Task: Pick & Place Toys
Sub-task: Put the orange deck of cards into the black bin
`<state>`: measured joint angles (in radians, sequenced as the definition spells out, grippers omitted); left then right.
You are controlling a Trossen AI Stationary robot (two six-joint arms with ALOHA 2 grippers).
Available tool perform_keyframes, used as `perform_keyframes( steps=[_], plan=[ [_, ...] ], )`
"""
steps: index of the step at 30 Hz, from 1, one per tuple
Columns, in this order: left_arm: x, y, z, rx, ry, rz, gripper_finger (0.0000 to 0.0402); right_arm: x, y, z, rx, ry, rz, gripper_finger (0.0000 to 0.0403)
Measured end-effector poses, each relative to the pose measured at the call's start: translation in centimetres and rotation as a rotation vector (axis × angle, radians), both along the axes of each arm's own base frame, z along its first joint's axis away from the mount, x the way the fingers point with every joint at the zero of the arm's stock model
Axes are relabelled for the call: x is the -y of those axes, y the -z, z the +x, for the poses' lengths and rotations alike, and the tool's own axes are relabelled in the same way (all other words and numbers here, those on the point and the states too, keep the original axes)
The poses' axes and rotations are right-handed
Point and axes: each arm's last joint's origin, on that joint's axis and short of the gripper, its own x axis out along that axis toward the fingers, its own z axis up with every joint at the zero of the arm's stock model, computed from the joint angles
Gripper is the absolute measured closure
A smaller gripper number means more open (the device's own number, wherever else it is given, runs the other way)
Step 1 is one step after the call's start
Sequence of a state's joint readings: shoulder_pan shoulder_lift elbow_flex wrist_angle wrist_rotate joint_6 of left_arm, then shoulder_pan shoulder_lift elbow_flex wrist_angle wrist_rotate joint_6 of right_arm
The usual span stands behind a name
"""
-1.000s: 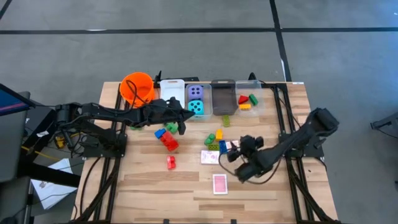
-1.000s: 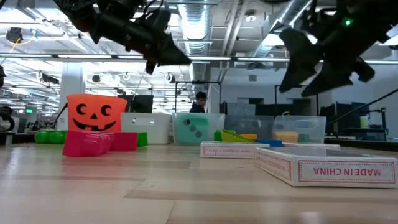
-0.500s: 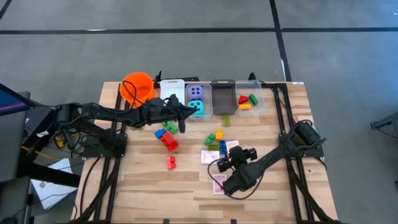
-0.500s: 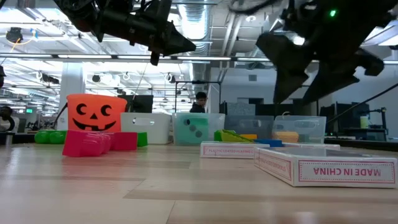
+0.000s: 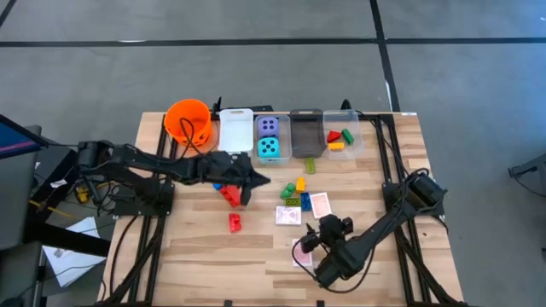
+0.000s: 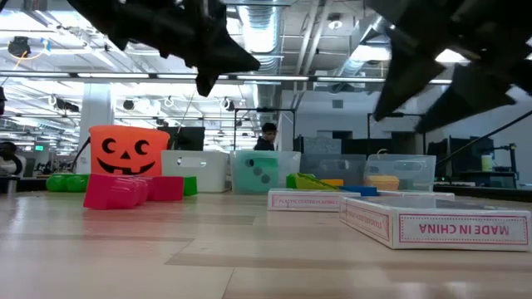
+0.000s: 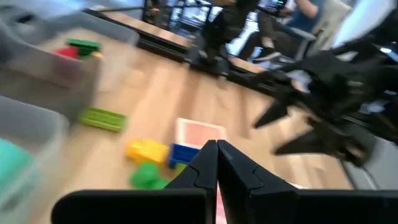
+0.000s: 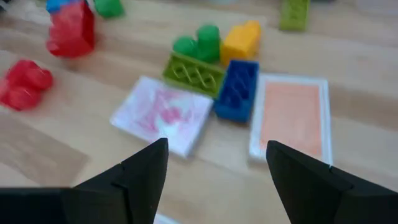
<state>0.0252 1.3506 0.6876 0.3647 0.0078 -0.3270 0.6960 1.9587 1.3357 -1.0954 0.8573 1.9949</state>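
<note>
My left gripper (image 5: pixel 263 180) is shut and empty, raised above the table near red bricks (image 5: pixel 229 195); its closed fingertips show in the left wrist view (image 7: pixel 216 163). My right gripper (image 5: pixel 305 244) is open and empty above a pink-backed card (image 5: pixel 300 256) near the front edge. The right wrist view (image 8: pixel 217 180) looks past its fingers at a pink card box (image 8: pixel 163 113), a card lying flat (image 8: pixel 289 115), and blue (image 8: pixel 237 90), green (image 8: pixel 194 68) and yellow (image 8: pixel 241 38) bricks on the table. The teal and purple dice (image 5: pixel 269 138) sit in a bin.
An orange bucket (image 5: pixel 189 121), a white bin (image 5: pixel 236 128), a dark bin (image 5: pixel 305 132) and a clear bin holding bricks (image 5: pixel 339 136) line the far edge. A green brick (image 5: pixel 309 165) lies before them. A lone red brick (image 5: pixel 235 223) lies mid-table.
My right gripper has travelled toward the table's near edge and somewhat left, from beside the brick cluster to above the card near the front. My left gripper has swung from near the dice bin toward the near edge, staying shut.
</note>
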Motion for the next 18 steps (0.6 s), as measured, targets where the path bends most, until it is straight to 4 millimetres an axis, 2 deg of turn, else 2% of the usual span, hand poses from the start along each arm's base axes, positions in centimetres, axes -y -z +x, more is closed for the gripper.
perform_keyframes(
  steps=[7,18],
  plan=[
    [3.4,0.0,-0.1,0.002,0.105,-0.011,0.0402,-0.2,0.6,-0.3,-0.112,0.043,0.124,0.0137],
    [4.8,0.0,-0.3,0.003,0.106,-0.002,0.0402,-0.3,0.6,-0.6,-0.146,0.039,0.134,0.0137]
  ],
)
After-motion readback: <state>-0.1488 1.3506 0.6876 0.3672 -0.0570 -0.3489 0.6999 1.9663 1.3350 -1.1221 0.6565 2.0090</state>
